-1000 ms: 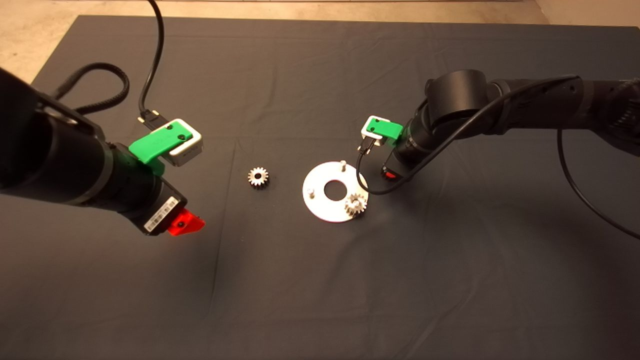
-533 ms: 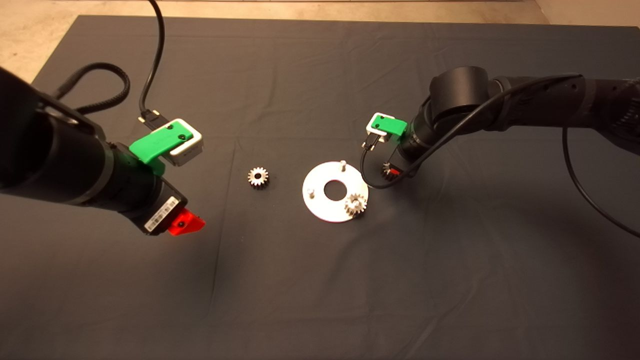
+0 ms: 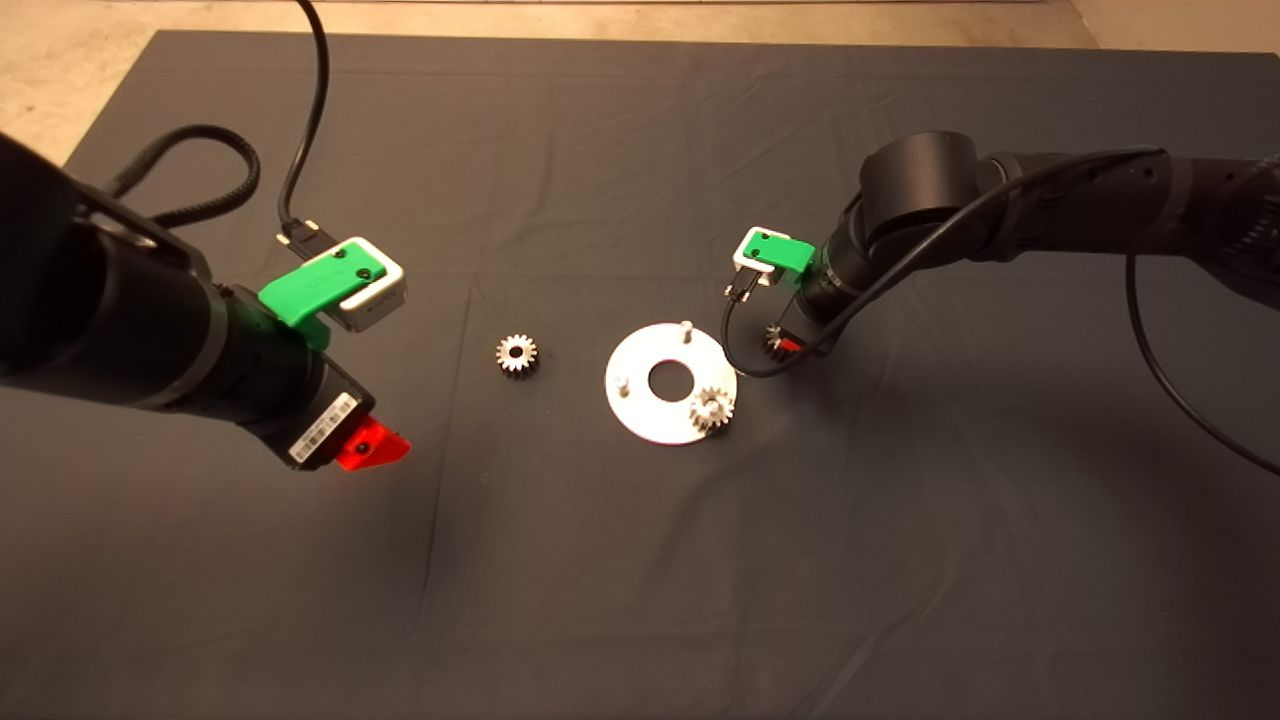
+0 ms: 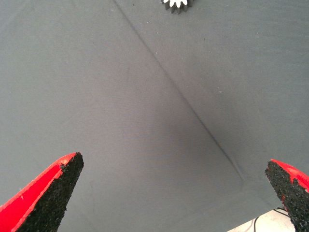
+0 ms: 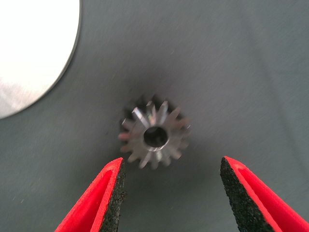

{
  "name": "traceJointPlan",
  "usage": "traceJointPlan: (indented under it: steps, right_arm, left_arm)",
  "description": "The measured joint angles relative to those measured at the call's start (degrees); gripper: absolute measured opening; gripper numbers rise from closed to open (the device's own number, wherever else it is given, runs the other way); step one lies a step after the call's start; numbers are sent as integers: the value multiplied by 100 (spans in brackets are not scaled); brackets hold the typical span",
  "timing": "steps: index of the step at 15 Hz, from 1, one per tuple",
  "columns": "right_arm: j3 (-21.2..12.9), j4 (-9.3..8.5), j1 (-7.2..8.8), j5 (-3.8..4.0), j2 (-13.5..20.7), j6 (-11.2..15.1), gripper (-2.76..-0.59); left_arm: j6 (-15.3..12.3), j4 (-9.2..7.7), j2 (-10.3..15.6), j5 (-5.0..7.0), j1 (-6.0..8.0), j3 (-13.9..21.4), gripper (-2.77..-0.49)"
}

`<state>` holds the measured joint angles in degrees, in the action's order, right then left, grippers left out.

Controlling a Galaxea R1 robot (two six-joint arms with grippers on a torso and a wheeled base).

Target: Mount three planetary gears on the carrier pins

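Note:
The silver-white disc (image 3: 640, 410) lies mid-mat with two bare carrier pins (image 3: 686, 327) (image 3: 621, 383). One planetary gear (image 3: 711, 409) sits on the third pin. A second gear (image 3: 517, 354) lies loose on the mat left of the disc, and its edge also shows in the left wrist view (image 4: 177, 4). A third gear (image 5: 154, 134) lies flat on the mat just right of the disc (image 5: 34, 53). My right gripper (image 5: 171, 193) is open right over it (image 3: 775, 342), fingers apart from it. My left gripper (image 4: 169, 193) is wide open and empty over bare mat at the left (image 3: 370, 447).
Black cables (image 3: 215, 150) loop over the mat's far left corner. The right arm's cable (image 3: 745, 365) hangs close to the disc's right rim. A crease (image 4: 193, 116) runs across the mat cloth.
My right gripper has shifted slightly right, away from the disc, and the third gear now shows beneath it. The left arm has not moved.

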<state>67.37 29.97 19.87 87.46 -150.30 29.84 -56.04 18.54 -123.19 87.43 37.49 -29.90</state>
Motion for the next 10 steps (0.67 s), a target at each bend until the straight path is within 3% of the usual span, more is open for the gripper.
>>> traceJointPlan:
  steps: [3,5,10]
  right_arm:
    - [22,-380,-1,5,49,0,-191]
    - [22,-529,0,2,49,0,-191]
    - [83,-655,0,2,46,-2,-191]
  left_arm:
    - [0,-2,0,2,0,0,-49]
    - [0,-2,0,0,0,0,-49]
    - [0,-2,1,2,0,0,-49]
